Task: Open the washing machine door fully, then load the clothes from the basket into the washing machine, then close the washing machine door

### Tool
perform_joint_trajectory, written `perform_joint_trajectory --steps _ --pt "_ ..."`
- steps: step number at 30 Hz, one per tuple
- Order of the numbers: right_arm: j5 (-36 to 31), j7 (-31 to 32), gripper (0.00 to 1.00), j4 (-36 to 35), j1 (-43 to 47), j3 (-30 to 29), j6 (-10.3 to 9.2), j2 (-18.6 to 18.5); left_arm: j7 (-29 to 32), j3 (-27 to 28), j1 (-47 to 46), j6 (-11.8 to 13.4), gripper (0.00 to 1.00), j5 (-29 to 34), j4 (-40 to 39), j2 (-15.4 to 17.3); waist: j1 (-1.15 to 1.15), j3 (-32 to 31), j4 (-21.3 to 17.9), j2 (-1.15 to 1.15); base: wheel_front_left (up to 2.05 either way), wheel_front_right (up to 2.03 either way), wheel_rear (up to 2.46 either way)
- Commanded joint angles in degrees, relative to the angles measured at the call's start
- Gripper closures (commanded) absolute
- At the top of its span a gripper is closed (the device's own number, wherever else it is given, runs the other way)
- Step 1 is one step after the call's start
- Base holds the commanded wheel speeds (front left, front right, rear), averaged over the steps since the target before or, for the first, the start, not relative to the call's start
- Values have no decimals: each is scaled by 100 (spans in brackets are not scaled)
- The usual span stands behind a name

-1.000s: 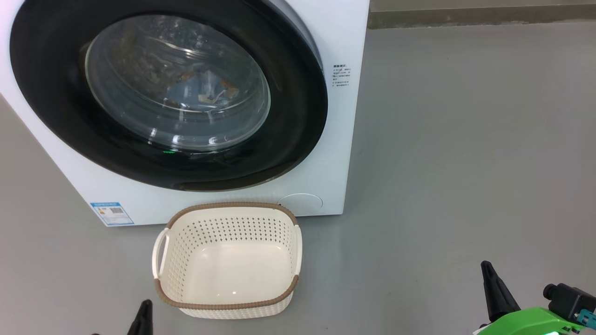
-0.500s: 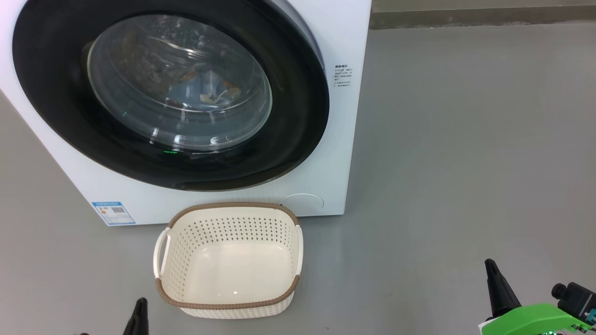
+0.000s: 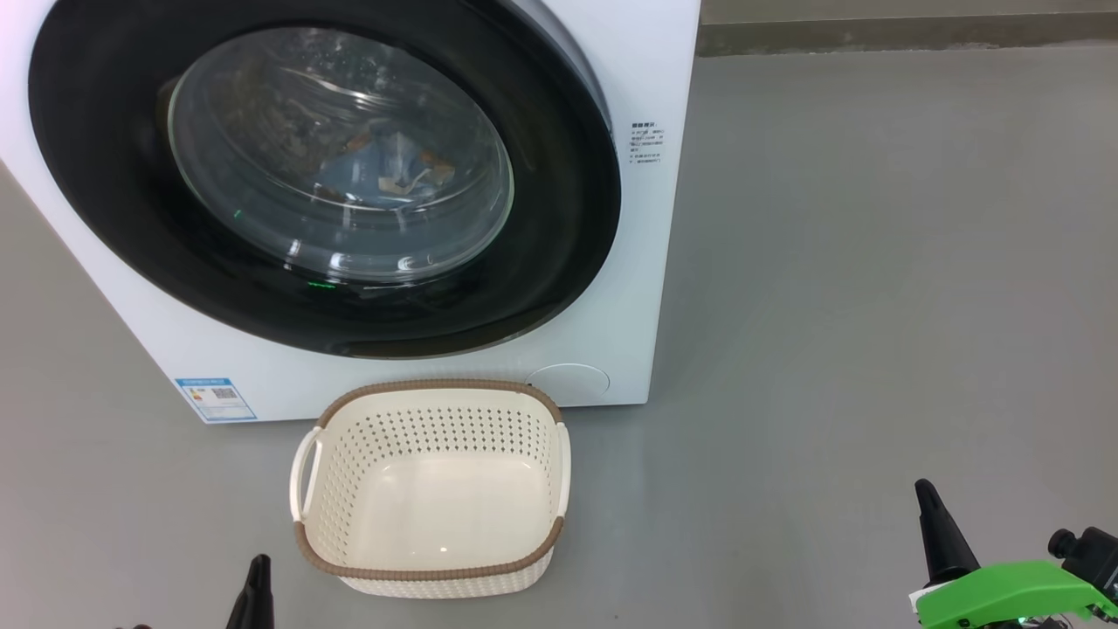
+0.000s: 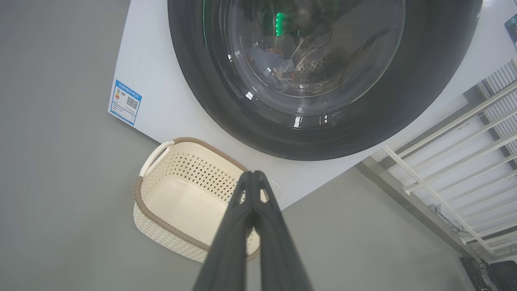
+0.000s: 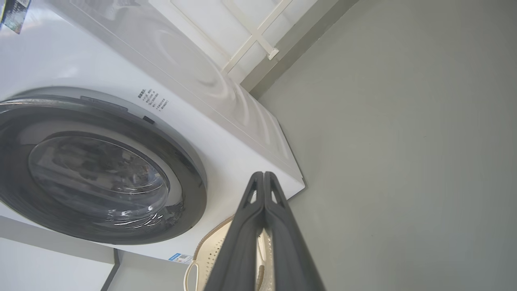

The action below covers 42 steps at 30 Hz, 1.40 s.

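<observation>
Both grippers have edged outward along the bottom of the head view in the past second, and the whole picture has slid slightly right, so the camera turned too. Seen from the head, the round black door (image 3: 559,218) sits flush against the white washing machine (image 3: 651,79). The clothes (image 3: 384,170), light blue with orange, lie behind its glass. The cream basket (image 3: 437,386) stands empty on the grey floor (image 3: 873,262), just in front of the machine. The left gripper (image 3: 258,568) and right gripper (image 3: 928,502) hang well apart from it.

From the left wrist, that gripper's (image 4: 253,178) jaws are pressed together, holding nothing, above the bare basket. A blue label (image 4: 125,102) marks the machine's lower corner.

From the right wrist, the right gripper's (image 5: 263,178) jaws are likewise pressed together and empty. The door again looks closed.

All three steps appear done, and nothing seems left.
</observation>
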Motion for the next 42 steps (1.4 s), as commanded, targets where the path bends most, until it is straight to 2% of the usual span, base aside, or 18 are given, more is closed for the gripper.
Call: perform_joint_trajectory --steps 1,42 --pt "169 39 100 -182 -259 -12 1 -49 66 144 -277 -9 100 -186 -193 50 0 -1 3 0 0 0 0" --pt "2143 726 100 -493 -412 -361 0 123 756 596 -506 -17 100 -2444 -423 -181 0 -20 74 0 0 0 0"
